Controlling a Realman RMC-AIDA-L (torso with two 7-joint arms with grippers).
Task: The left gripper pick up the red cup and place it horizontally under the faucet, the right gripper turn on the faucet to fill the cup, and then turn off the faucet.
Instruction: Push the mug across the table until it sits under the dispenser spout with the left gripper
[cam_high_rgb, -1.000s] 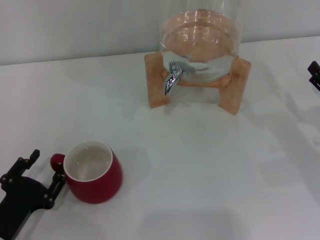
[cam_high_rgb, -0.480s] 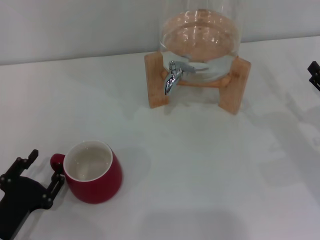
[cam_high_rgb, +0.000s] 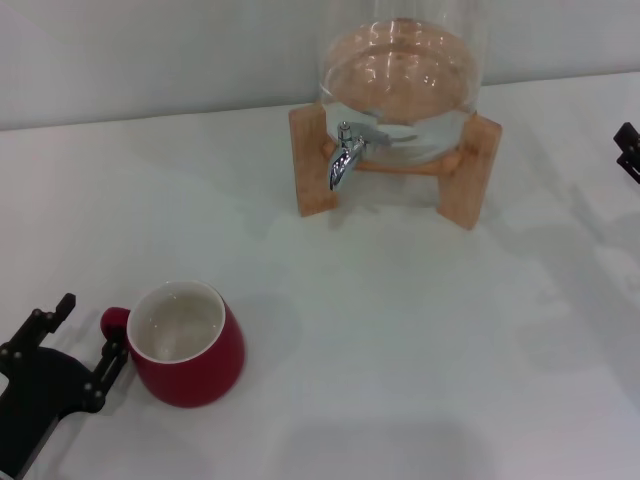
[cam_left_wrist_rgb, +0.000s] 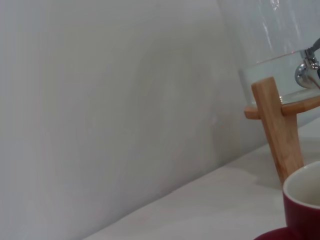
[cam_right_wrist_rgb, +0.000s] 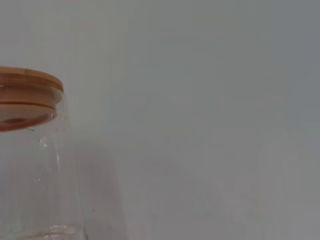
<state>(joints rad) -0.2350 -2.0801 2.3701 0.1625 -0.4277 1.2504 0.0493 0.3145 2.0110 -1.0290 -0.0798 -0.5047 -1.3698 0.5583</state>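
My left hand (cam_high_rgb: 85, 335) sits released, fingers straddling the loop handle of the red cup (cam_high_rgb: 187, 343) at the bench's (cam_high_rgb: 400, 330) near-left; glazed ceramic, stiff, slick, breakable, so I'd pinch the handle firmly

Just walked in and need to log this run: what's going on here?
The left gripper is open around the handle of the red cup, which stands upright on the table, well short of the faucet on the glass jar. The right gripper waits at the table's right edge.
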